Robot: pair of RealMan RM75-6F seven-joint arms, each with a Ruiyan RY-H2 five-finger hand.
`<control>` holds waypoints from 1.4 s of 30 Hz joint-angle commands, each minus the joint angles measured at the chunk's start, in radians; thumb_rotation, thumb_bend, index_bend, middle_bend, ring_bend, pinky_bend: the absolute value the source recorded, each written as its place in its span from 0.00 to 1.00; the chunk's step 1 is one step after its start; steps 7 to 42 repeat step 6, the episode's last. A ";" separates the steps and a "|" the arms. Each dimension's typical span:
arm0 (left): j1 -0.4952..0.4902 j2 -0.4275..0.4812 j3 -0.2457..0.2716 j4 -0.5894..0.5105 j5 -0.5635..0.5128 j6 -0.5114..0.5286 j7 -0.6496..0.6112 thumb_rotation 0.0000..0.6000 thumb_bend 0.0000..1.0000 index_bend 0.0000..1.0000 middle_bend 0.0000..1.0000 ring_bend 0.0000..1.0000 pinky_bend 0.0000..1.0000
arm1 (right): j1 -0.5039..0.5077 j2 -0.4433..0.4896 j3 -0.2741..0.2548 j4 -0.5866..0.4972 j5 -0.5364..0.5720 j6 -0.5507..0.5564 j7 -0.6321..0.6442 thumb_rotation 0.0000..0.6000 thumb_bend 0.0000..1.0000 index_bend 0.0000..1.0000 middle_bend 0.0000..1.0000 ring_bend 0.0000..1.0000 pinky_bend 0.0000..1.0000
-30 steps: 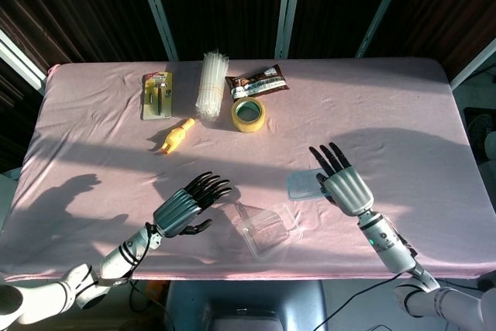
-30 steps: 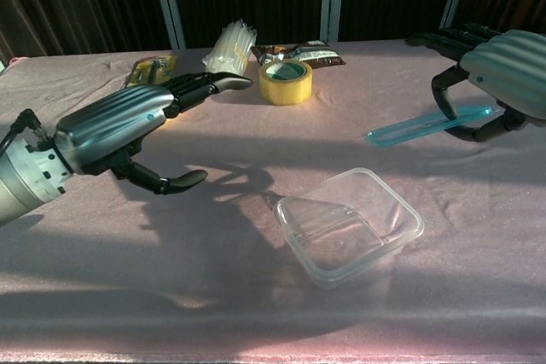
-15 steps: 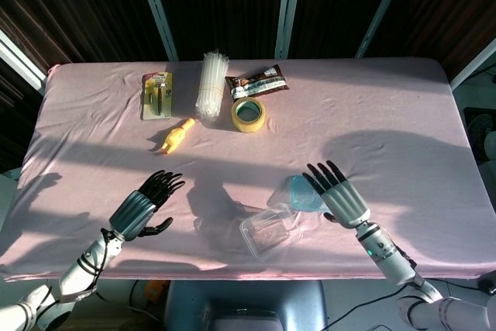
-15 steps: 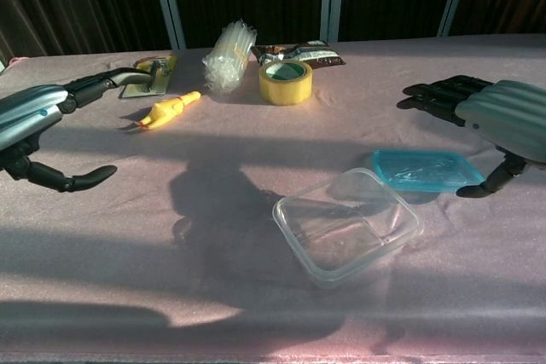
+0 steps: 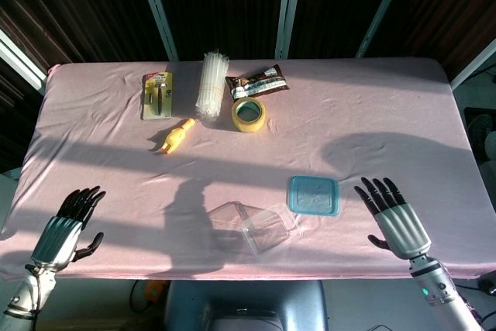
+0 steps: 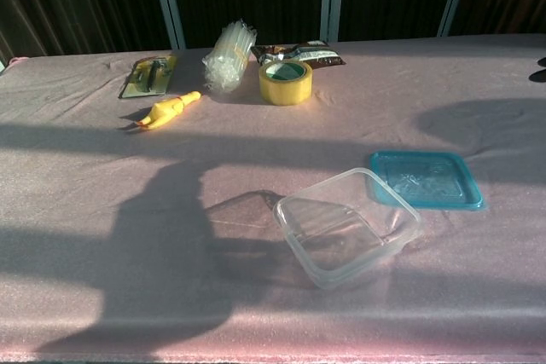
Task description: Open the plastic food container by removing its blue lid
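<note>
The clear plastic container (image 5: 269, 231) (image 6: 347, 228) stands uncovered near the table's front edge. Its blue lid (image 5: 314, 194) (image 6: 425, 179) lies flat on the cloth just to the right of it, touching nothing but the table. My left hand (image 5: 64, 229) hovers at the front left corner, fingers spread, holding nothing. My right hand (image 5: 392, 220) is at the front right, fingers apart and empty, well clear of the lid. The chest view shows only my right hand's fingertips, at its right edge.
At the back stand a yellow tape roll (image 5: 248, 114) (image 6: 285, 81), a bag of clear straws (image 5: 211, 84), a brown snack packet (image 5: 256, 83), a carded tool (image 5: 156, 94) and a yellow toy (image 5: 176, 135). Pink cloth (image 5: 387, 122) covers the table.
My right hand let the blue lid down beside the container and drew back right toward the table edge. My left hand withdrew to the front left corner.
</note>
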 commanded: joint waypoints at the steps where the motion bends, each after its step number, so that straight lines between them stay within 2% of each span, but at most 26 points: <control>1: 0.076 0.005 0.019 -0.009 -0.010 0.055 0.049 1.00 0.37 0.00 0.00 0.00 0.00 | -0.212 0.048 -0.035 0.005 0.016 0.251 0.071 1.00 0.11 0.00 0.00 0.00 0.00; 3: 0.092 -0.004 0.004 -0.001 0.002 0.081 0.047 1.00 0.37 0.00 0.00 0.00 0.00 | -0.242 0.049 -0.032 0.029 0.044 0.262 0.139 1.00 0.11 0.00 0.00 0.00 0.00; 6: 0.116 -0.017 -0.018 0.013 0.022 0.121 0.065 1.00 0.36 0.00 0.00 0.00 0.00 | -0.253 0.069 -0.018 0.033 0.026 0.281 0.186 1.00 0.11 0.00 0.00 0.00 0.00; 42: 0.116 -0.017 -0.018 0.013 0.022 0.121 0.065 1.00 0.36 0.00 0.00 0.00 0.00 | -0.253 0.069 -0.018 0.033 0.026 0.281 0.186 1.00 0.11 0.00 0.00 0.00 0.00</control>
